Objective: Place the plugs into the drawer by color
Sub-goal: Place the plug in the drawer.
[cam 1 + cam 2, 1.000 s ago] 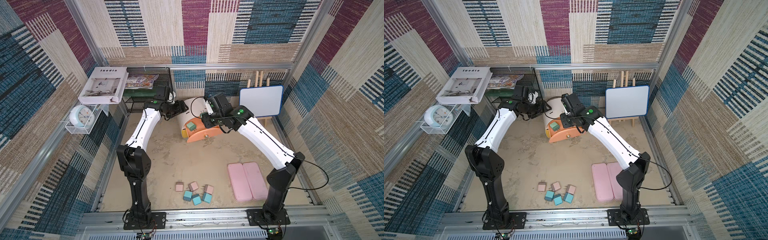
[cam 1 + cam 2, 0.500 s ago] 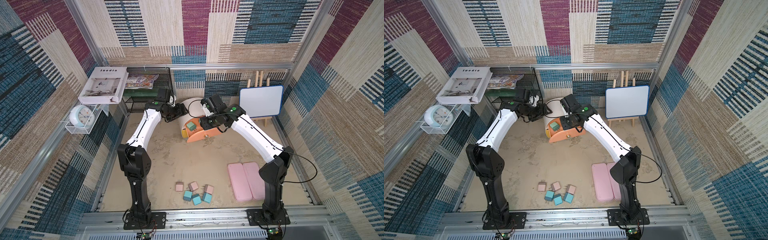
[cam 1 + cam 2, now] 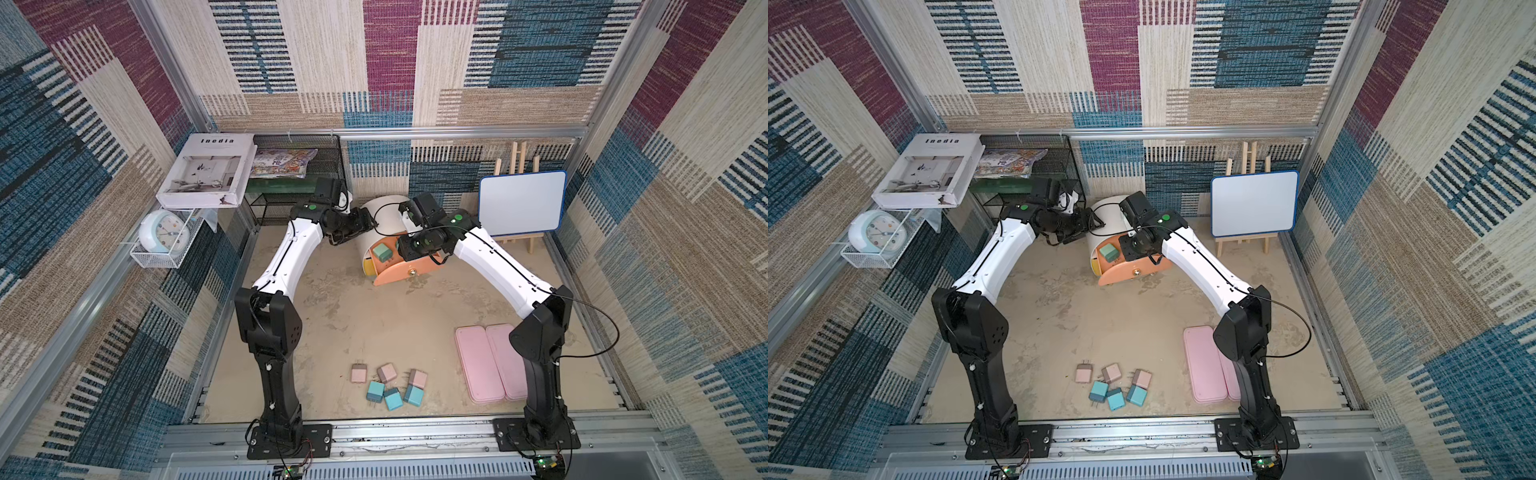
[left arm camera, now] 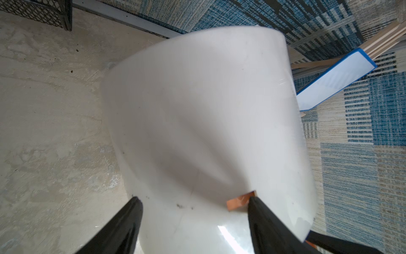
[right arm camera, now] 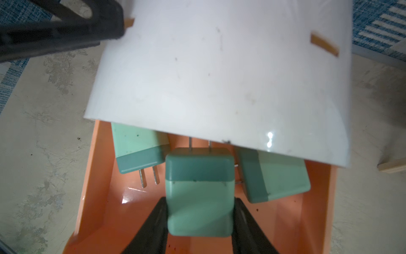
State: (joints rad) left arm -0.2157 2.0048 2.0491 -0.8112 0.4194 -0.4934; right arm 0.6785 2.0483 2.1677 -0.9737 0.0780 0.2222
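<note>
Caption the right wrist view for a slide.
Right gripper holds a green plug over the open peach drawer, beside two more green plugs.

Your table (image 3: 332,316) is sandy beige. The drawer (image 3: 382,230) and a whiteboard (image 3: 521,203) stand on it. Pink cases (image 3: 478,361), pink plugs (image 3: 387,372) and blue plugs (image 3: 392,399) lie there.

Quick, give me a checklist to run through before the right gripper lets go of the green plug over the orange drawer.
1. Green plug clamped in right gripper: ok.
2. Plug above the open orange drawer: ok.
3. Drawer holds only green: two other green plugs inside: ok.
4. Bare floor under the held plug: cannot tell.
5. Left gripper bracing the white cabinet: cannot tell; its jaws are apart at the shell, contact unclear.
</note>
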